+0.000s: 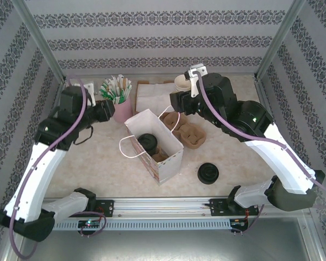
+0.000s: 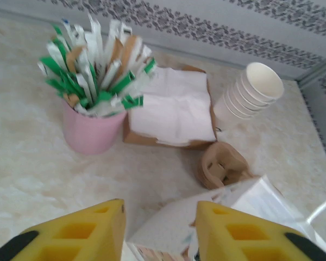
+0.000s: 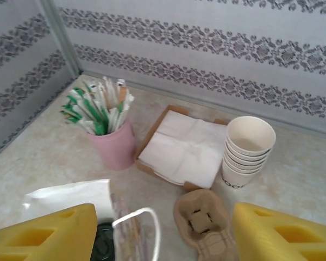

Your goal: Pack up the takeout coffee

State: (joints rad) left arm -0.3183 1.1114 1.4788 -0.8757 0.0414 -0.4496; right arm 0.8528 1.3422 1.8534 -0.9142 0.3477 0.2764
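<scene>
Yellow fingers [image 2: 87, 236] of the left gripper [image 2: 160, 212] sit at the bottom of its wrist view, moderately apart. The top corner of the white paper bag [image 2: 168, 228] shows beyond them. The paper lies well clear of both fingers, so nothing is clamped.

The right gripper [image 3: 164, 212] stands wide and holds nothing. Between and below its fingers are the bag's white handle loop [image 3: 146, 228] and a brown pulp cup carrier [image 3: 201, 225]. The takeout coffee [image 3: 103, 242] shows as a dark lid down inside the bag, just beside this gripper's left finger. From above, its black disc sits inside the bag between the two grippers, on their near side.

Ahead of the left gripper and to its left is a pink cup [image 2: 92, 130] stuffed with green-and-white wrapped sticks. Straight ahead lies a tray of white napkins [image 2: 174, 109], and ahead to its right a stack of lidless cups [image 2: 250, 92] stands upright. A loose black lid lies on the near side of the right gripper, well apart from it.

All of this rests on a cream marbled table [image 1: 92, 163]. It is closed in on three sides by pale walls [image 1: 152, 32] with grey ornamental bands and metal posts at the corners.
</scene>
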